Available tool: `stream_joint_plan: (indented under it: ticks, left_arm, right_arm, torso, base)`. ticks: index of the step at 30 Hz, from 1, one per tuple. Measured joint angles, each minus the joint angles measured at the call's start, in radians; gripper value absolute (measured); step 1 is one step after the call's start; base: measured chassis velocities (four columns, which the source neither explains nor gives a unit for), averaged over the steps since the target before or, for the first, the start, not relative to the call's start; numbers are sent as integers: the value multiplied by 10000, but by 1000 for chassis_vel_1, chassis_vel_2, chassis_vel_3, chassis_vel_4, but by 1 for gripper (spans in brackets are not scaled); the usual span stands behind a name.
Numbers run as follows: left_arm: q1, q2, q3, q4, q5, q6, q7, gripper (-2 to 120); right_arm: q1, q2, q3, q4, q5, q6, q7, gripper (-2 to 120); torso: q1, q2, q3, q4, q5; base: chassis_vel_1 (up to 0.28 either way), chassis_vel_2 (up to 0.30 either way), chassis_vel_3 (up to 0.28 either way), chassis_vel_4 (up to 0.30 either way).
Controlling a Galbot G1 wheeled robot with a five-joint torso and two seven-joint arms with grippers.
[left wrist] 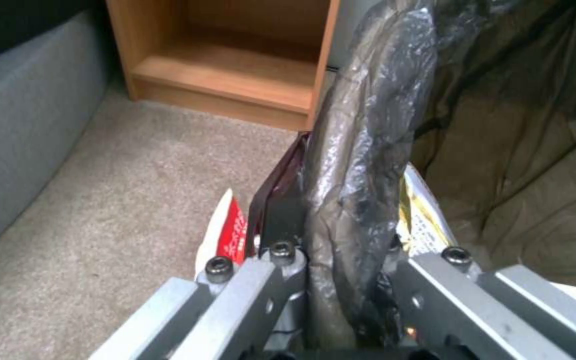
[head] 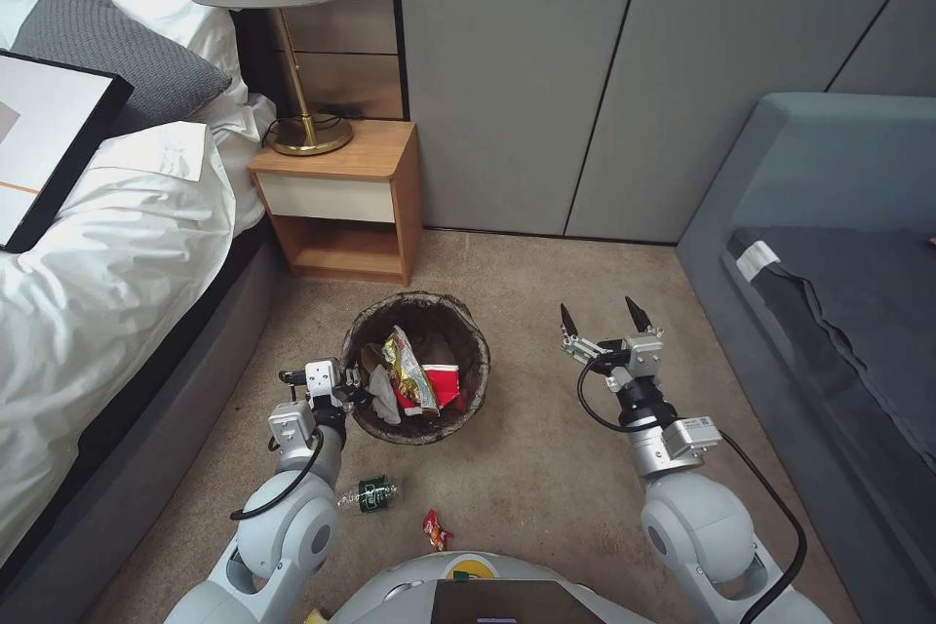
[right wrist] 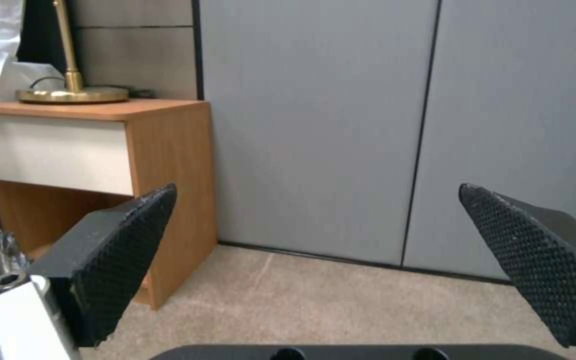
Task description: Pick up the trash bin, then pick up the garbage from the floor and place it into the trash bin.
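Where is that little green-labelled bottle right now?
In the head view the green-labelled bottle lies on the carpet on the robot's left, just nearer the robot than the trash bin, beside the left arm, with a small red wrapper to its right.

Beige carpet (head: 546, 468), grey panelled wall (head: 624, 68), wooden nightstand (head: 341, 205) with brass lamp (head: 283, 39), white bed (head: 107, 244), grey sofa (head: 829, 244).

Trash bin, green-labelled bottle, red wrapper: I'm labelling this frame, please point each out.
trash bin (head: 481, 343), head view, liner-wrapped rim.
green-labelled bottle (head: 374, 493), head view, its green label.
red wrapper (head: 435, 530), head view, its middle.
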Motion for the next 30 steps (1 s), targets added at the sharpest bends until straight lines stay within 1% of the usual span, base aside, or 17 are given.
stream_joint_plan:
  ticks: [10, 30]
  left_arm:
    - [32, -17, -47, -107, -21, -12, -23, 4]
    - [93, -14, -168, -200, -45, -27, -35, 4]
  right_arm:
    - [129, -136, 10, -33, 15, -137, 116, 100]
    - [231, -134, -56, -87, 19, -197, 157, 100]
  torso:
    - [1, 0, 0, 0, 0]
    - [1, 0, 0, 1, -1]
  base:
    - [17, 16, 23, 19]
    - [67, 73, 68, 73]
